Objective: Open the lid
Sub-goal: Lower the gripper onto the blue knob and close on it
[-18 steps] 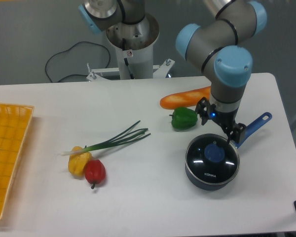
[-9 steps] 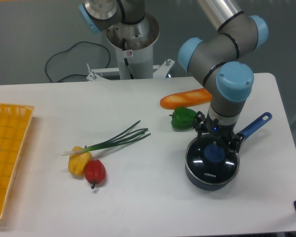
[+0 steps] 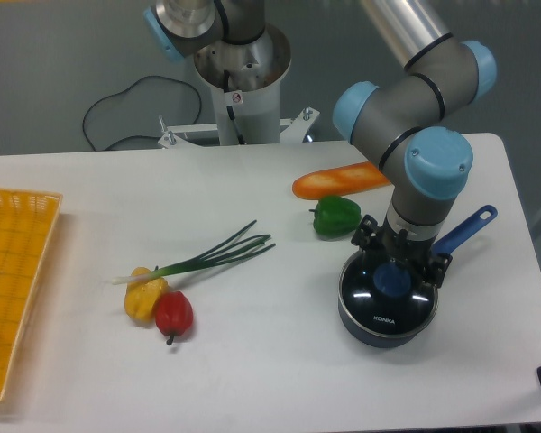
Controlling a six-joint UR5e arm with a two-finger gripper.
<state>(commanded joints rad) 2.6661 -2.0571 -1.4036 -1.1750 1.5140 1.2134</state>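
The round glass lid (image 3: 379,311) with a blue centre knob (image 3: 393,279) and white "KONKA" lettering sits closed on the dark blue saucepan (image 3: 371,332), whose long blue handle (image 3: 465,226) points to the back right. My gripper (image 3: 396,273) has come down over the lid. Its open fingers are still above the lid, a little behind the knob. They do not touch the knob yet.
A green pepper (image 3: 335,216) and an orange baguette-like loaf (image 3: 338,179) lie just behind the saucepan. Green onions (image 3: 207,254), a yellow pepper (image 3: 144,297) and a red pepper (image 3: 173,313) lie to the left. A yellow basket (image 3: 13,271) is at the far left edge.
My gripper has turned about its axis and dropped from behind the lid, near the handle, to above the back part of the lid. The lid and pan have not moved.
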